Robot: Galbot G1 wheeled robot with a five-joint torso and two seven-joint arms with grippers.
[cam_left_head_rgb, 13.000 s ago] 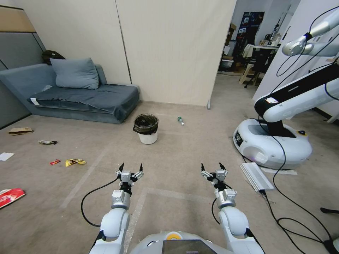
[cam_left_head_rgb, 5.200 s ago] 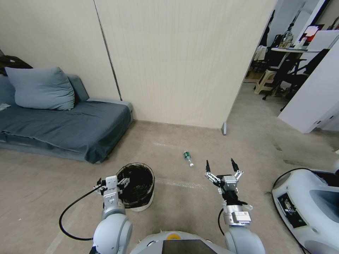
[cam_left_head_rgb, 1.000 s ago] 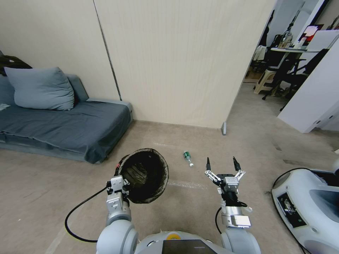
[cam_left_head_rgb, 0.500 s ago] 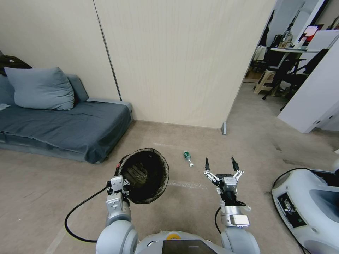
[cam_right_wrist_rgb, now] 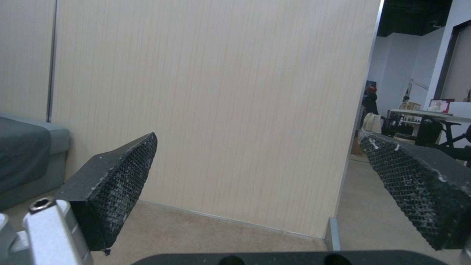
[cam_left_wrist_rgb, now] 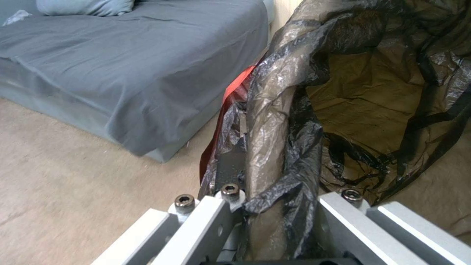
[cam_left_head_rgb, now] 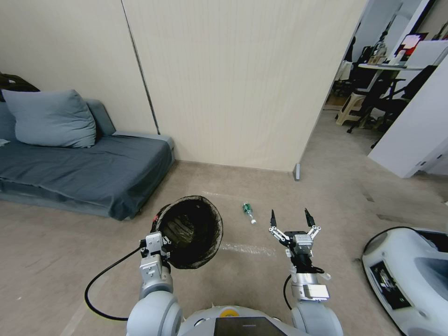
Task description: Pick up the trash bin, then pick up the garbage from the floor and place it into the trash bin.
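Black crinkled bag plastic is folded over the rim of the bin, and that rim is clamped by the left gripper. In the left wrist view the bagged rim is seen pinched between the gripper's two metal fingers, one outside the bin wall and one inside. The bin is held off the floor and tilted, its open mouth turned up toward the head camera, so the dark lining inside is shown. A strip of red is seen along the outside of the bin beside the fingers; what it is cannot be told.

A small white-capped bottle lies on the floor just beyond the bin, to its right, well short of the wall panel. The right gripper is held out over the floor to the right of the bin, near the bottle, with its black pads spread wide and nothing between them. A grey sofa stands to the left of the bin, against the wall.
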